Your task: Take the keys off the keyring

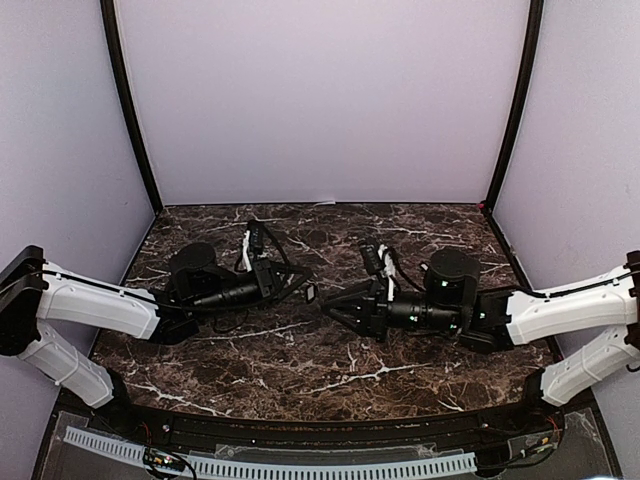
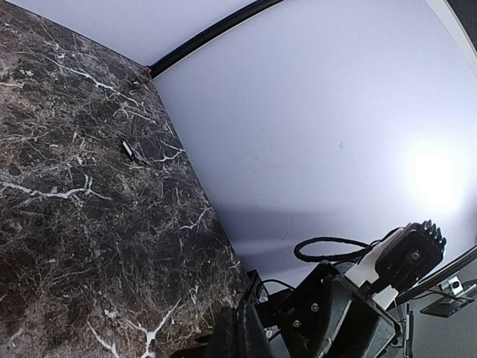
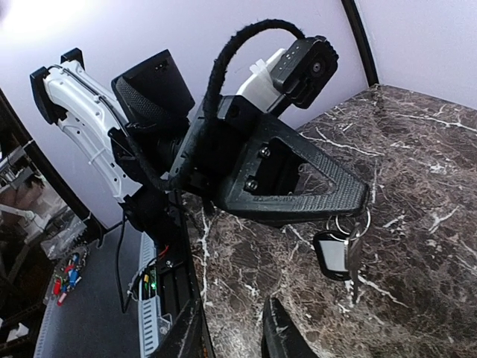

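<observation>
**Left gripper** (image 3: 356, 203): jaws closed on the keyring (image 3: 345, 223). A dark fob (image 3: 330, 255) and a silvery key (image 3: 355, 255) hang from it above the marble surface (image 3: 417, 171).

**Right gripper** (image 3: 229, 334): jaws parted, holding nothing, near the ring.

**Loose key** (image 2: 134, 151): lies flat on the surface near the wall (image 2: 313, 134).

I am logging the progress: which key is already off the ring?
The small dark key lying alone on the table near the wall. The other key hangs with a tag from the ring at the left gripper tips.
</observation>
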You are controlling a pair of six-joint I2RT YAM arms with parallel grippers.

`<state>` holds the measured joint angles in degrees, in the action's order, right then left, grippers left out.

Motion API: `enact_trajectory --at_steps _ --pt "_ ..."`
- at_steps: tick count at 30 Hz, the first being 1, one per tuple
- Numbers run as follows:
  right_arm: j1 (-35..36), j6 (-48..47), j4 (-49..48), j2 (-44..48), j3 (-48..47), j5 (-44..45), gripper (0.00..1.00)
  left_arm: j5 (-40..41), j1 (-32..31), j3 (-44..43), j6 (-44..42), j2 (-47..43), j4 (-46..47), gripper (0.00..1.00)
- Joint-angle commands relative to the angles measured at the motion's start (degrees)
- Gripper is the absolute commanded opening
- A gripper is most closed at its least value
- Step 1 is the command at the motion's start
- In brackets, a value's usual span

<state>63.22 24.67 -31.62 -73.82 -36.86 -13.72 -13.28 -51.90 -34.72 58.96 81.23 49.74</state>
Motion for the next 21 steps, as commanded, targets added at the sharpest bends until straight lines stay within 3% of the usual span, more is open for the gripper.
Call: enact_trajectory --at_steps 1,7,15,21 --pt "0.64 4.85 -10.88 -4.8 -0.94 -1.78 0.26 1.49 0.22 0.18 0.17 -1.25 -0.41 0.0" --pt "0.68 6.17 -11.98 -9.59 -3.0 0.47 0.23 2.27 0.23 0.49 0.3 -2.01 -0.99 0.0" --pt "-0.8 7.84 -12.78 -12.5 -3.95 4.35 0.39 2.44 0.23 0.64 -0.06 -2.31 -1.13 0.0" --pt "-2.4 9.52 -16.15 -13.59 -3.67 4.01 0.46 2.38 0.23 0.52 -0.29 -2.48 -0.98 0.0"
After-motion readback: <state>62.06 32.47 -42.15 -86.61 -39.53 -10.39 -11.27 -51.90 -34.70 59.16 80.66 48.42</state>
